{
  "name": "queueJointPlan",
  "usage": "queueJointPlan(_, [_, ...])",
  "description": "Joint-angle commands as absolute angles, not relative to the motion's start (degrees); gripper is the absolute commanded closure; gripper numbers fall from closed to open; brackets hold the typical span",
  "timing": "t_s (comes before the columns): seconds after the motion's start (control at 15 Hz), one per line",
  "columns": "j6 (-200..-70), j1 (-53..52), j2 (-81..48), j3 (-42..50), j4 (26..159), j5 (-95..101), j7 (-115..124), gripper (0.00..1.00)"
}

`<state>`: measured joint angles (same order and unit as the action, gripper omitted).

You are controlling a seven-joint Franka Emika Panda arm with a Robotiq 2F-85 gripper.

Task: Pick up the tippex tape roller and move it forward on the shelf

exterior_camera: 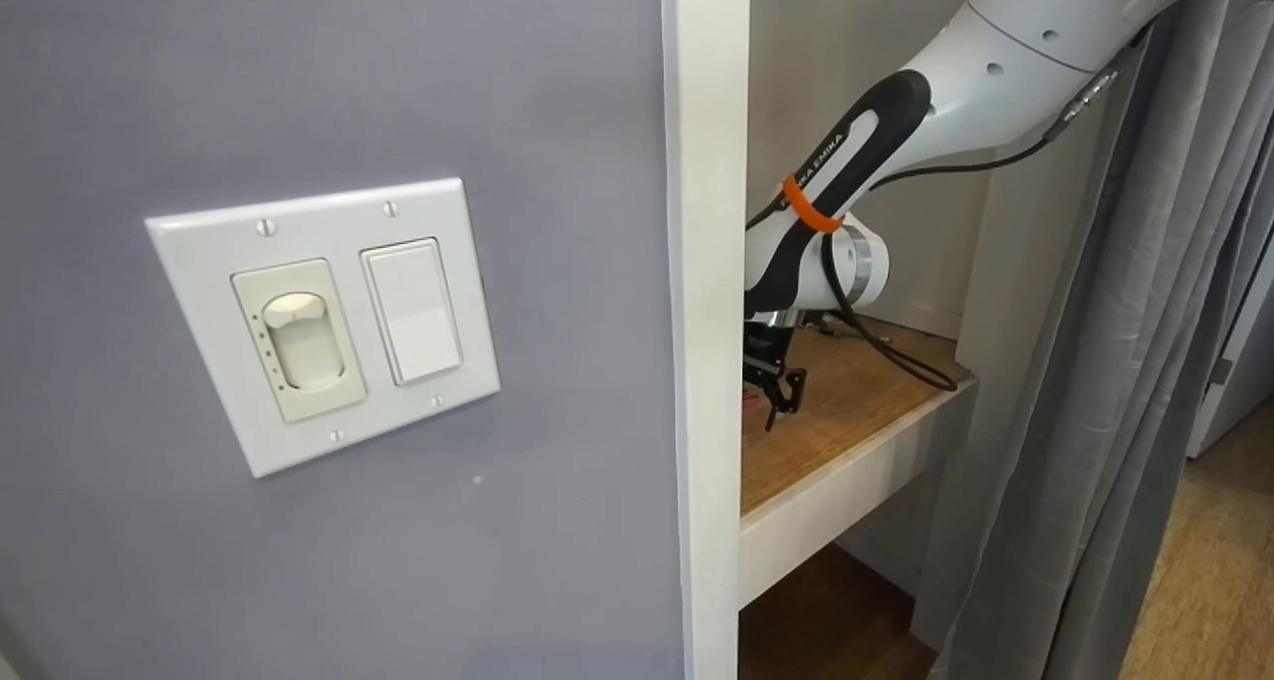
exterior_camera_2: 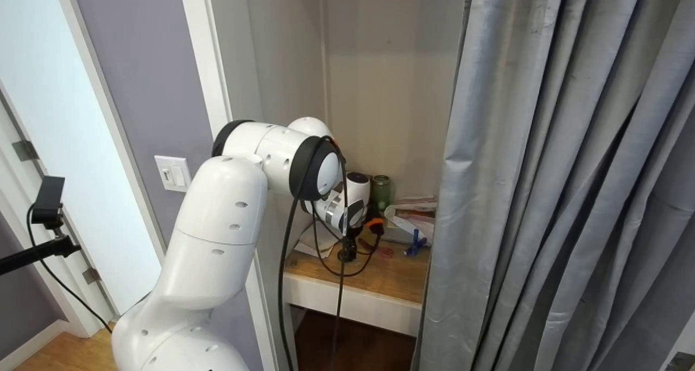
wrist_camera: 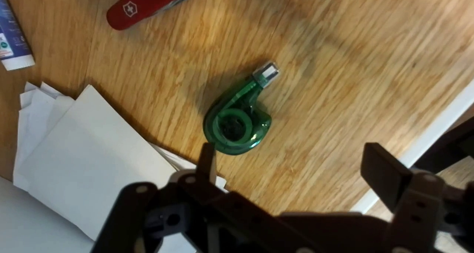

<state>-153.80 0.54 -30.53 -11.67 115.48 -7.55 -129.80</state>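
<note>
Tippex tape roller (wrist_camera: pixel 239 110), green; lies on surface (wrist_camera: pixel 333 108), near papers (wrist_camera: pixel 100 153). Tool (wrist_camera: pixel 290 152): jaws spread wide, nothing held. Possible fault: roller appears off-centre, toward one fingertip (wrist_camera: pixel 206 162); lowering unaligned could knock it or snag the papers.

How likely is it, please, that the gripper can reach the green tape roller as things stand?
Probably yes: in the wrist view, the gripper is open and nothing lies on the green tape roller, though some shifting to line up seems needed.
</note>
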Motion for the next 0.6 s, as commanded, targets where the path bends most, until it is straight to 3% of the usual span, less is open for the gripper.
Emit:
queueJointPlan(0.0, [-154.0,-0.1,-34.4,-11.6,111.3,-3.2,-128.0,0.00])
queueJointPlan(0.53, [-153.5,-1.1,-39.0,-11.7,106.3,0.7,-125.9,0.00])
